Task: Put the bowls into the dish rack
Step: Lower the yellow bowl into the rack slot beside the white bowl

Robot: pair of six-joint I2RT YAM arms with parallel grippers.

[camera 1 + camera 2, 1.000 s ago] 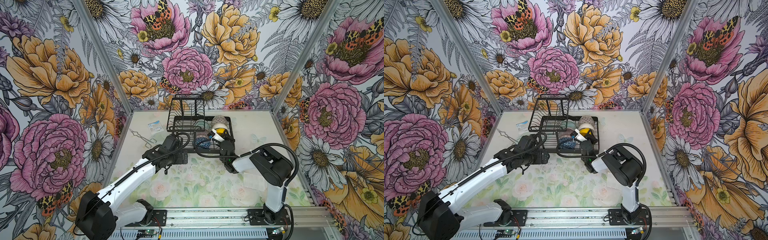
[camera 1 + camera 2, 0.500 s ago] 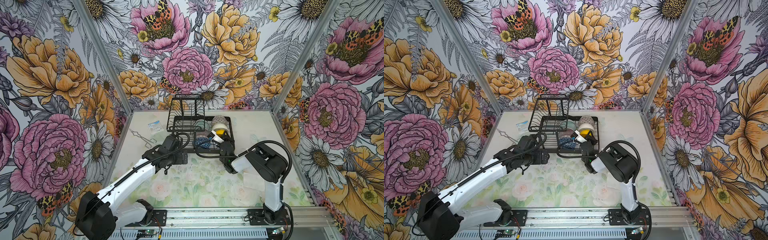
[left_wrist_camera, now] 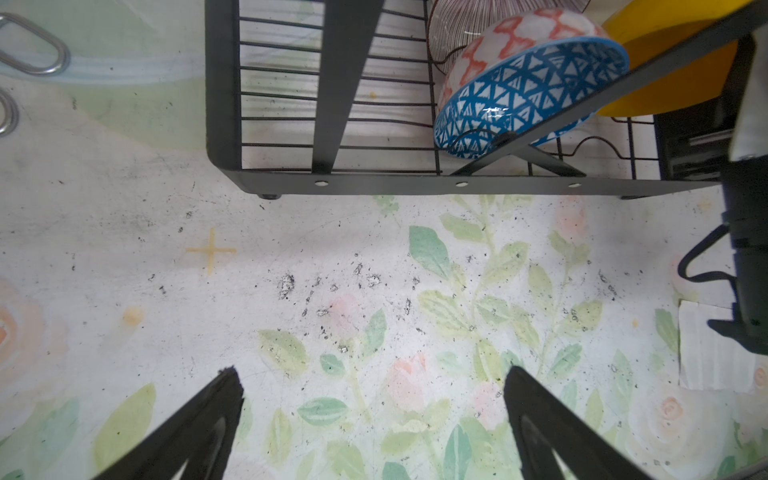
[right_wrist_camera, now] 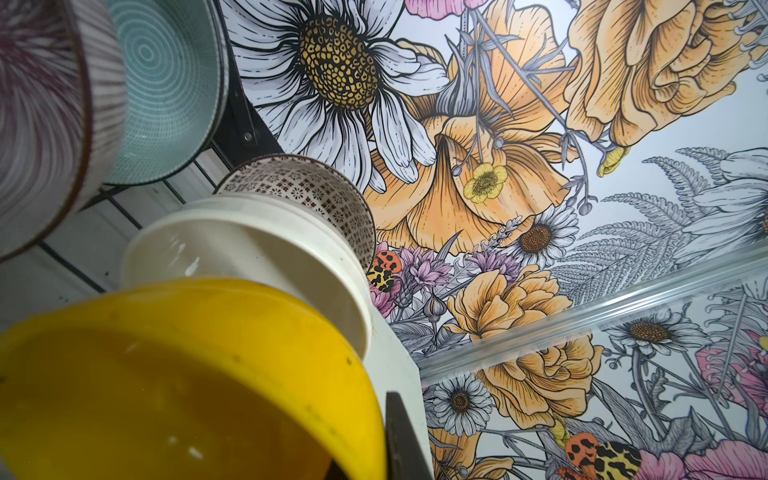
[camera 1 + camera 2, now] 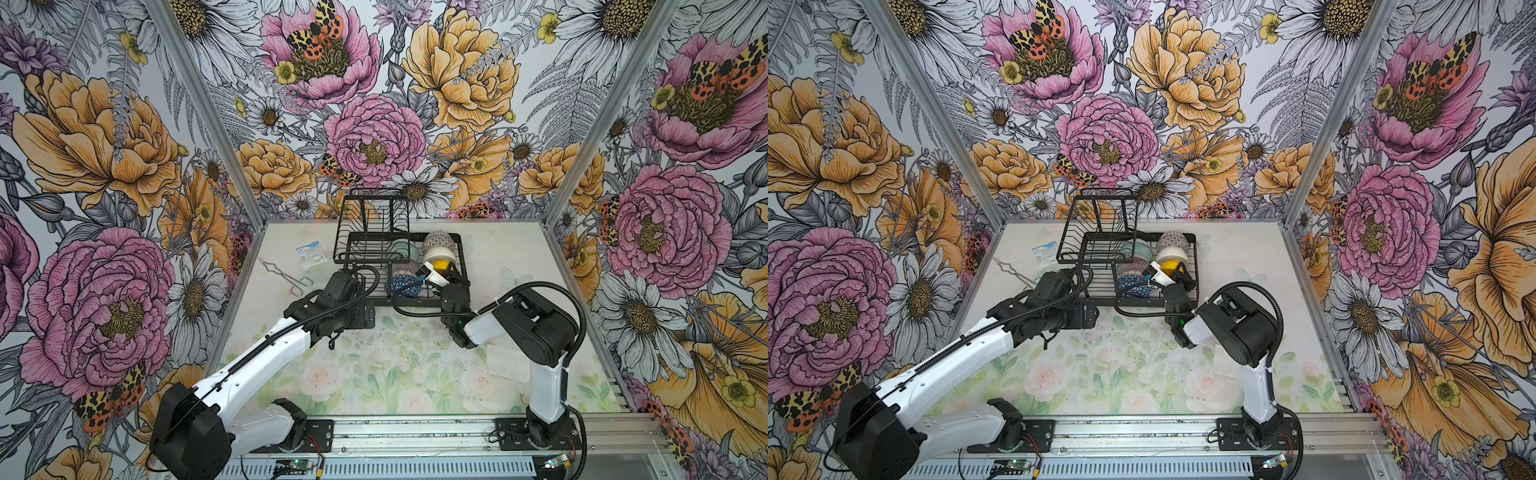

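Jaws: right gripper (image 5: 435, 272) seemingly pinches the yellow bowl (image 4: 178, 374), left gripper (image 3: 372, 374) gapes empty; six bowls (image 5: 405, 282) in dish rack (image 3: 374, 188), only release left.

The yellow bowl (image 4: 187, 374), cream bowl (image 4: 249, 249) and patterned bowl (image 4: 316, 195) line up; teal bowl (image 4: 166, 83) and pink-lined bowl (image 4: 41, 124) alongside.

Blurred, cropped pink bowl (image 4: 37, 124); edge-cut yellow bowl (image 4: 166, 395)

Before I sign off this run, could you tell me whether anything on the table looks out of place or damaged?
Nothing spilled or broken. The mat before the dish rack is scuffed with dark specks, and tongs, a packet and a paper sheet lie loose.
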